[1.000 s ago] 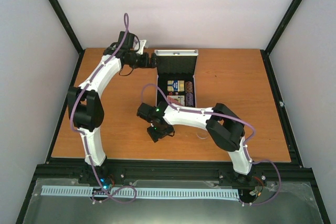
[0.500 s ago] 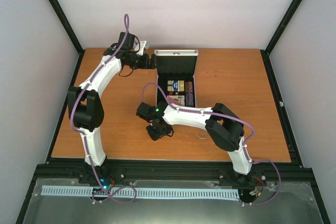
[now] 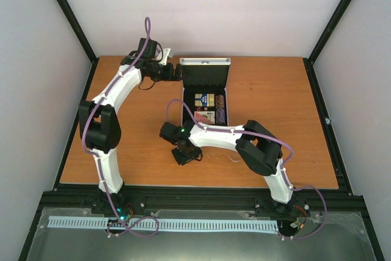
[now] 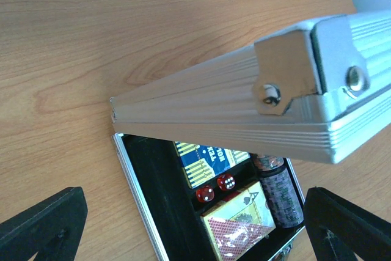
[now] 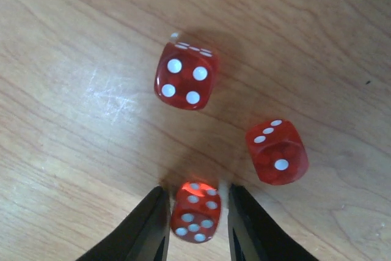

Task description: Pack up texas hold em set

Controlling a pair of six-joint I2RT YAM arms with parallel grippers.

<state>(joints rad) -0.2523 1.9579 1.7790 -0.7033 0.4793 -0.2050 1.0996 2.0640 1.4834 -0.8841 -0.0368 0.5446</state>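
Seen from above, the right claw [image 3: 186, 154] hides the dice [image 5: 182, 77] beneath it. At the left wrist, the raised case lid [image 4: 244, 108] covers the far ends of the blue card deck [image 4: 204, 160] and chip stack [image 4: 280, 191].

- Top camera: above and behind my arm bases, looking down over the whole bench [image 3: 275, 90].
- My left wrist camera: close beside the open aluminium case [image 4: 244, 120], which the top view shares.
- My right wrist camera: facing straight down, very near three red dice [image 5: 183, 76].
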